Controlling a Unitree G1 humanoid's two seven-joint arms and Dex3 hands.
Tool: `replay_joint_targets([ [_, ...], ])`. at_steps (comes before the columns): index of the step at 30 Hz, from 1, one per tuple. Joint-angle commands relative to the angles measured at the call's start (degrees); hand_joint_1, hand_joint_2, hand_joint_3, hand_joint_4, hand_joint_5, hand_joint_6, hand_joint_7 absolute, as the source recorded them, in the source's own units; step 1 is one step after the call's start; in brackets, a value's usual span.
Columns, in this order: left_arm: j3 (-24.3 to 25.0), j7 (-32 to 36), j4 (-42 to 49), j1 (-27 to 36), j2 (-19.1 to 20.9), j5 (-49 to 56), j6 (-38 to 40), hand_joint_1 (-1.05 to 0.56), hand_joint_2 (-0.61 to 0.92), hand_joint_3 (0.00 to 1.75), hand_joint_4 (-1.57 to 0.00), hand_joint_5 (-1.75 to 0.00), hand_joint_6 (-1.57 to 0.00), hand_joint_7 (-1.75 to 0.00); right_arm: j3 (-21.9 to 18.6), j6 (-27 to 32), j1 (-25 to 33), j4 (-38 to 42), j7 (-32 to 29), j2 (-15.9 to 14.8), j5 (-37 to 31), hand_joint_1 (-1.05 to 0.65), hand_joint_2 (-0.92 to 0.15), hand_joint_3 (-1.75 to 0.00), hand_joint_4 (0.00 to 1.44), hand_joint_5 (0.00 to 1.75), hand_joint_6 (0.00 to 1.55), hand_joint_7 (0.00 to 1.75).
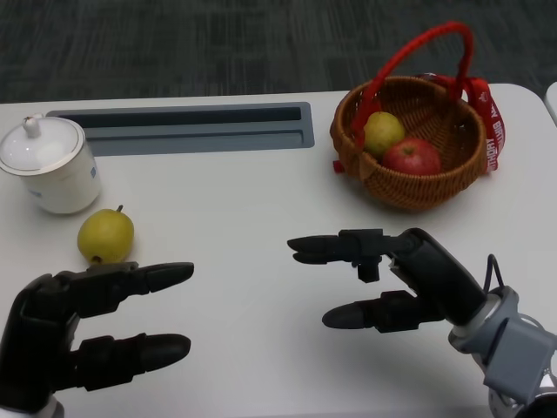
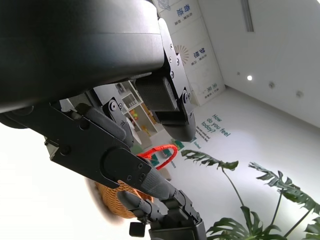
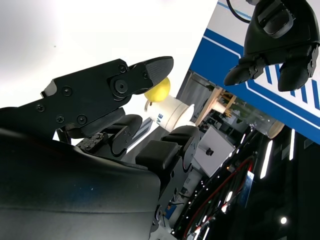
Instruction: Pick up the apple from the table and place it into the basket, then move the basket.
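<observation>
Both hands, left hand (image 1: 83,335) and right hand (image 1: 396,279), hovered empty with fingers spread apart; red apple (image 1: 412,157) already lay in the wicker basket (image 1: 418,187) beside a yellow-green fruit (image 1: 383,132), so only moving the basket appeared left.

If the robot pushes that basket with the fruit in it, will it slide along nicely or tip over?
It will probably slide: the basket looks wide and low, with a broad base on the smooth white table. The apple and the yellow fruit beside it sit deep inside, so they likely stay put, perhaps rolling slightly. The tall red handle looks thin; pulling there might tilt it.
</observation>
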Motion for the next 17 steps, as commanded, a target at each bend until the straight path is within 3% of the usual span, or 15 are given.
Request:
replay_joint_targets([
  [1, 1.0, 0.4, -0.9, 0.1, 1.0, 0.6, 0.4, -0.51, 0.72, 0.0, -1.13, -0.02, -1.02, -0.01, -0.2, -0.6, 0.8, 0.0, -0.9, 0.1, -0.3, -0.32, -0.81, 0.0, 0.83, 0.01, 0.77, 0.02],
  [17, 1.4, 0.2, -0.9, -0.2, 0.7, 0.9, 0.9, -0.48, 0.72, 0.0, -1.14, -0.02, -1.04, -0.01, -0.7, -0.3, 2.3, -0.7, 3.0, 0.5, 3.1, -0.31, -0.8, 0.0, 0.84, 0.0, 0.77, 0.0],
])
